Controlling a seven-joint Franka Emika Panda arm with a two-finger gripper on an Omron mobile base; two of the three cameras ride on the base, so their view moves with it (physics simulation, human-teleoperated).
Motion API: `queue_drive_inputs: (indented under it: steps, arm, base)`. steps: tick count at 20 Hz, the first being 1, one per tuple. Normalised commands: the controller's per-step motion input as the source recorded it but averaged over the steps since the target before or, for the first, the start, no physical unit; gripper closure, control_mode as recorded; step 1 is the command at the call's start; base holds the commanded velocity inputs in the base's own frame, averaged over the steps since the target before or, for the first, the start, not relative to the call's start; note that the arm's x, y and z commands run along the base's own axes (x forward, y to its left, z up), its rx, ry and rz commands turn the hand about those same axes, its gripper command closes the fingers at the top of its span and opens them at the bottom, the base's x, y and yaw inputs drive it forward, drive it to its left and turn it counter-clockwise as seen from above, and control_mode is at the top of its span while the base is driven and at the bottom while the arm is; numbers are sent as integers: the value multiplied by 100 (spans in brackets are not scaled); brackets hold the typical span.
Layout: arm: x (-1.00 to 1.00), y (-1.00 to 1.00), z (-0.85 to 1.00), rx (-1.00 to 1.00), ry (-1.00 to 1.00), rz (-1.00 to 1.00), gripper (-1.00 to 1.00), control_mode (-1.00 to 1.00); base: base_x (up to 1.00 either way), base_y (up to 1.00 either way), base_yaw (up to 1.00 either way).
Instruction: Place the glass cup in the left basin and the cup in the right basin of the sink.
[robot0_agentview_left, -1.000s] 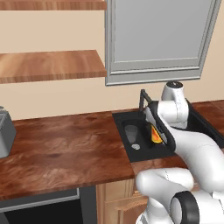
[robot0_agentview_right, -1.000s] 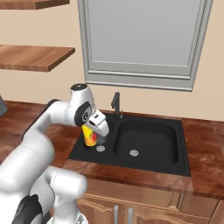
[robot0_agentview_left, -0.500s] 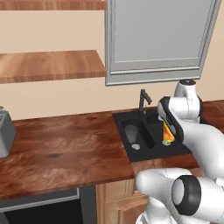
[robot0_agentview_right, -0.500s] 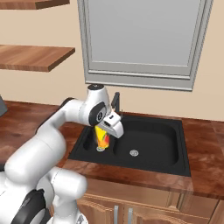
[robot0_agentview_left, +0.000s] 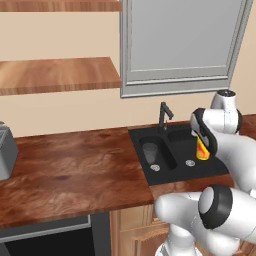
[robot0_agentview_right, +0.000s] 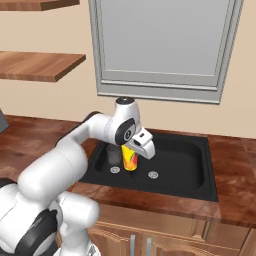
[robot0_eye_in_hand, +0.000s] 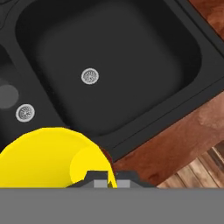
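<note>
The yellow cup (robot0_agentview_left: 202, 149) with its red mark hangs tilted above the black sink (robot0_agentview_left: 150, 181), and my gripper (robot0_agentview_left: 203, 141) is shut on its rim. In the right base view the cup (robot0_agentview_right: 130, 160) sits under my gripper (robot0_agentview_right: 135, 153), near the divider between the two hollows. The hand view looks down past the cup (robot0_eye_in_hand: 43, 157) into the wide right basin (robot0_eye_in_hand: 131, 48). The glass cup (robot0_agentview_left: 149, 151) stands upright in the narrow left basin (robot0_agentview_left: 165, 159), also seen as the glass cup (robot0_agentview_right: 113, 154) to the left of the yellow one.
A thin dark tap (robot0_agentview_left: 163, 115) rises at the sink's back edge, close to my arm. Wooden counter (robot0_agentview_left: 75, 170) stretches left to a grey appliance (robot0_agentview_left: 5, 157). Wooden shelves (robot0_agentview_left: 60, 72) and a grey window frame (robot0_agentview_right: 160, 90) hang above.
My arm has swung to the right with the yellow cup, from over the left basin to over the right one. The glass cup has stayed in the left basin.
</note>
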Motion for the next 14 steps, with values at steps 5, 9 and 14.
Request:
queue_drive_inputs:
  steps: [5,9,14]
  arm:
    - [17,-26,-3,0,0,-3,100,-100]
    - [19,-22,-4,0,0,-2,100,-100]
    - [22,-20,-13,0,0,-2,100,-100]
  base:
    - [0,0,0]
    - [0,0,0]
    - [0,0,0]
